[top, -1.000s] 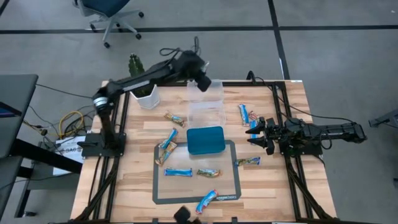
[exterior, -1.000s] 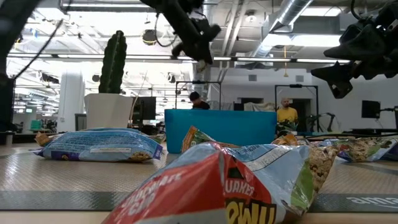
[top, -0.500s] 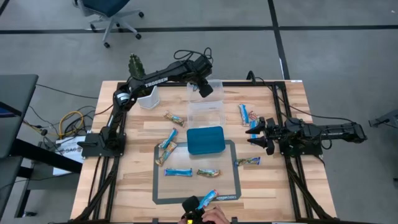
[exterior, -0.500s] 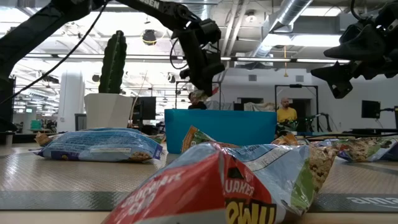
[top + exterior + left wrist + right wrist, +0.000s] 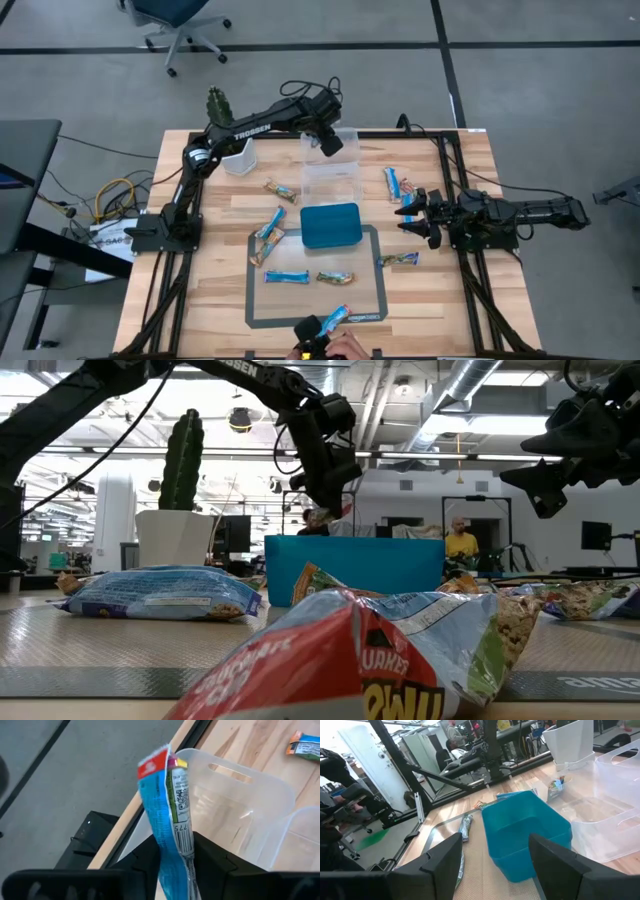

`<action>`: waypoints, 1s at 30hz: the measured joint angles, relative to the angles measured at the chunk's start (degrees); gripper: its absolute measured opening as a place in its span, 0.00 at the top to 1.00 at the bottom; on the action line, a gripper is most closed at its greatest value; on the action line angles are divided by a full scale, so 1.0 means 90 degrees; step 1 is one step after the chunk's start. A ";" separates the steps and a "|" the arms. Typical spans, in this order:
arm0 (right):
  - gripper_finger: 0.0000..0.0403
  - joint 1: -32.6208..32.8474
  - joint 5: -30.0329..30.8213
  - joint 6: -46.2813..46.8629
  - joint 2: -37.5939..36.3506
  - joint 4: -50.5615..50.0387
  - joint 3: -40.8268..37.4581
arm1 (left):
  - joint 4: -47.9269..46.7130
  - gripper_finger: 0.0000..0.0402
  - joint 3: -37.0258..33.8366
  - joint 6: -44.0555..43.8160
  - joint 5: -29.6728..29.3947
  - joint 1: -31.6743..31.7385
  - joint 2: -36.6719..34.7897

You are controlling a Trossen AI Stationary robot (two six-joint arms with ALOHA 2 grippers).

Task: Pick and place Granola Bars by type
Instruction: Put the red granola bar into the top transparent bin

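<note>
one blue bar (image 5: 172, 825) stands upright between left gripper (image 5: 175, 865) fingers.

Teal tray (image 5: 330, 225) and clear box (image 5: 331, 167) seemingly block table centre.

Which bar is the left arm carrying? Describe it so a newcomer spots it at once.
Start at the clear plastic box on the table's far side. Above its far end hangs the left gripper, with a blue-and-white granola bar between its fingers. It is the only bar off the table.

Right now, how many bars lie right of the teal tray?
4 visible: blue bar, small tan bar next to it, second blue bar beside the right gripper, tan bar at the mat's edge; gripper may hide more.
</note>
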 joint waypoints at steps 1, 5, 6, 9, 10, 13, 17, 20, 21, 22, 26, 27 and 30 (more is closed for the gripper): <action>0.45 0.0000 0.0002 0.0002 0.0002 0.0002 0.0000 | 0.0000 0.73 0.0000 -0.0004 0.0022 0.0000 0.0000; 0.45 -0.0002 0.0002 0.0000 0.0002 0.0000 0.0000 | -0.0012 0.66 0.0000 -0.0011 0.0064 0.0000 -0.0002; 0.45 0.0000 0.0001 0.0000 0.0002 0.0000 0.0000 | -0.0037 0.65 0.0002 -0.0011 0.0062 0.0000 -0.0002; 0.45 -0.0002 0.0000 0.0000 0.0002 0.0000 0.0000 | -0.0076 0.63 0.0000 -0.0009 0.0063 -0.0006 -0.0002; 0.45 -0.0001 0.0002 0.0000 0.0001 0.0000 0.0000 | -0.0079 0.63 0.0002 -0.0012 0.0058 -0.0010 -0.0007; 0.45 -0.0002 0.0000 0.0000 0.0001 0.0000 0.0000 | -0.0102 0.62 0.0007 -0.0091 0.0048 -0.0042 -0.0087; 0.45 0.0000 0.0001 0.0000 0.0001 0.0000 0.0000 | -0.0078 0.62 0.0009 -0.0291 0.0045 -0.0119 -0.0391; 0.45 0.0000 0.0000 0.0000 0.0002 0.0000 0.0000 | -0.0043 0.62 -0.0053 -0.0449 0.0031 -0.0219 -0.0718; 0.45 -0.0001 0.0001 0.0000 0.0001 0.0000 0.0000 | -0.0001 0.62 -0.0100 -0.0484 0.0033 -0.0262 -0.0842; 0.45 -0.0002 0.0000 0.0000 0.0002 0.0000 0.0000 | 0.0020 0.62 -0.0148 -0.0513 0.0034 -0.0305 -0.0970; 0.45 0.0000 0.0001 0.0000 0.0000 0.0000 0.0000 | 0.0296 0.62 -0.0423 -0.0521 0.0035 -0.0472 -0.1513; 0.45 0.0000 0.0002 0.0000 0.0002 0.0000 0.0000 | 0.0431 0.62 -0.0564 -0.0523 0.0032 -0.0512 -0.1669; 0.45 -0.0001 0.0001 0.0000 0.0000 0.0000 0.0000 | 0.0923 0.62 -0.1072 -0.0593 0.0024 -0.0625 -0.2182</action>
